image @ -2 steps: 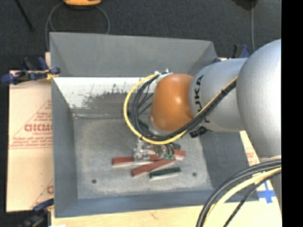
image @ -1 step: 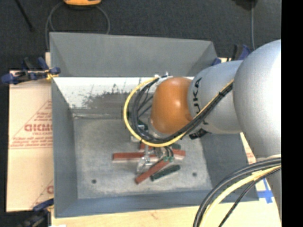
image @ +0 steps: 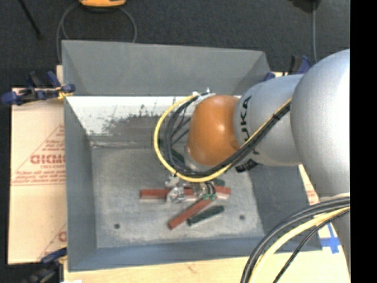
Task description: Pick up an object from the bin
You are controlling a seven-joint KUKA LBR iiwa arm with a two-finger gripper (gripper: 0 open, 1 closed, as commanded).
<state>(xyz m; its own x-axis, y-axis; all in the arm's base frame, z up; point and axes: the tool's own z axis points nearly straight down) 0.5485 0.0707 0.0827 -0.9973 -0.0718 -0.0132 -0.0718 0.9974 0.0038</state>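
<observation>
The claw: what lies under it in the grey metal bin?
Thin sticks: a flat red-brown stick pointing left, a slanted red-brown stick and a dark green stick. Where they meet is covered by the claw.

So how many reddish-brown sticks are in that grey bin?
3 reddish-brown sticks: one lying level left of the gripper, one slanting below it, one poking out at its right. The arm may hide others.

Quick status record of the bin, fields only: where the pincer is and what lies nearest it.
pincer: pincer low over the middle of the grey metal bin floor, among loose sticks
nearest thing: level red-brown stick, running from the pincer toward view-left
below it: slanted red-brown stick, with a dark green stick alongside
grasp: cannot tell
</observation>
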